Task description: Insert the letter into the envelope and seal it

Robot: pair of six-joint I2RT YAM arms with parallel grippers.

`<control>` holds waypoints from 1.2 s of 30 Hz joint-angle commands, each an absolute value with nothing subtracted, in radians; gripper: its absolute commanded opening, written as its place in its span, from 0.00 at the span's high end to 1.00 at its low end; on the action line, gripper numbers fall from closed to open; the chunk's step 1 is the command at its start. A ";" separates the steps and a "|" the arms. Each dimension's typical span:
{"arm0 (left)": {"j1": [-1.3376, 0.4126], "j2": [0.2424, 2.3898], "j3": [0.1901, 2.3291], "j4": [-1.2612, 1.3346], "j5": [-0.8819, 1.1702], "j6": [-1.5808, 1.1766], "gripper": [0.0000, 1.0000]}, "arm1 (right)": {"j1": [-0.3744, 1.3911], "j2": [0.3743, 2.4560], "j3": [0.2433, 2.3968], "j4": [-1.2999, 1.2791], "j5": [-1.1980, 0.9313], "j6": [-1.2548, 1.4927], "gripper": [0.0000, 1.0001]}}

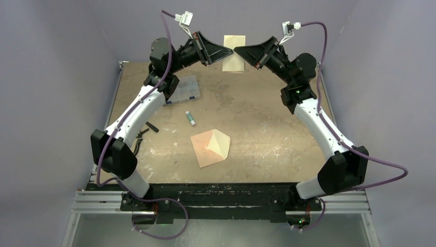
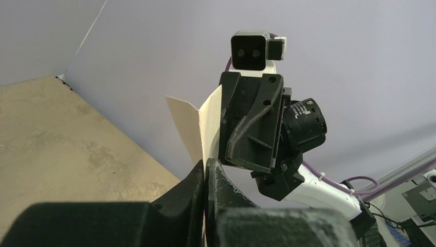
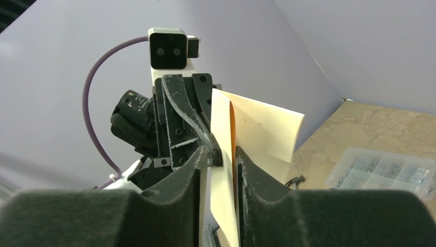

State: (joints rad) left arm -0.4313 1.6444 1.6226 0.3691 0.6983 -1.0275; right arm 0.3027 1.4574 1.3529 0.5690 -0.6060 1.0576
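**While Both Arms Reach High, the Letter Hangs Between Two Tools**

Where the two arms meet above the far edge of the table (image 1: 257, 118), the letter (image 1: 234, 42) is held in the air, clear of the tabletop, in front of the back wall. It is folded and looks pale cream in this light. In the right wrist view an orange edge shows between its layers.

The left tool (image 2: 205, 167) comes in from the left. Its fingers are pressed together about halfway up the sheet, pinching it, and the paper rises from between them.

The right tool (image 3: 221, 154) comes in from the right, tip to tip with the left one. Its fingers stand a little apart, with the folded sheet upright in the gap between them. A sliver of space shows on one side of the paper.

The envelope (image 1: 211, 147) lies flat near the middle of the table, well apart from both tools. Its pointed flap is open toward the right, paler inner face up.

A glue stick (image 1: 191, 118) lies just beyond the envelope. A clear plastic organizer box (image 1: 183, 90) sits further back, beside the left arm.
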 commanded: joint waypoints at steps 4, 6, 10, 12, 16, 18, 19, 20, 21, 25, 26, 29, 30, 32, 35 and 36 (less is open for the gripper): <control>-0.410 1.596 1.624 0.379 0.699 -1.000 1.00 | 0.304 1.353 1.358 0.463 -0.480 0.988 0.44; -0.408 1.595 1.624 0.386 0.704 -1.009 1.00 | 0.304 1.322 1.338 0.414 -0.408 0.970 0.33; -0.408 1.602 1.622 0.451 0.735 -1.058 1.00 | 0.304 1.296 1.291 0.363 -0.329 0.975 0.13; -0.409 1.607 1.620 0.478 0.745 -1.080 1.00 | 0.304 1.306 1.279 0.416 -0.376 0.990 0.11; -0.408 1.614 1.620 0.515 0.755 -1.111 1.00 | 0.304 1.335 1.261 0.604 -0.496 1.058 0.12; -0.407 1.614 1.621 0.526 0.754 -1.123 1.00 | 0.304 1.342 1.250 0.669 -0.543 1.079 0.17; -0.406 1.614 1.621 0.531 0.753 -1.129 1.00 | 0.305 1.342 1.243 0.705 -0.563 1.084 0.19; -0.402 1.614 1.623 0.535 0.750 -1.135 1.00 | 0.304 1.343 1.236 0.743 -0.585 1.091 0.22; -0.397 1.613 1.624 0.541 0.748 -1.149 1.00 | 0.305 1.344 1.225 0.781 -0.612 1.102 0.25; -0.386 1.615 1.625 0.598 0.759 -1.208 1.00 | 0.304 1.358 1.187 0.929 -0.695 1.163 0.37; -0.385 1.617 1.625 0.612 0.761 -1.220 1.00 | 0.304 1.366 1.190 0.954 -0.703 1.175 0.40; -0.382 1.623 1.638 0.626 0.771 -1.232 1.00 | 0.304 1.394 1.224 0.951 -0.718 1.181 0.50; -0.382 1.623 1.639 0.626 0.773 -1.229 1.00 | 0.305 1.401 1.232 0.947 -0.715 1.180 0.53; -0.381 1.624 1.648 0.625 0.787 -1.216 1.00 | 0.305 1.424 1.253 0.931 -0.703 1.176 0.58; -0.380 1.628 1.657 0.626 0.789 -1.211 1.00 | 0.304 1.466 1.300 0.901 -0.701 1.168 0.68; -0.379 1.630 1.659 0.632 0.791 -1.214 1.00 | 0.305 1.477 1.310 0.903 -0.707 1.170 0.70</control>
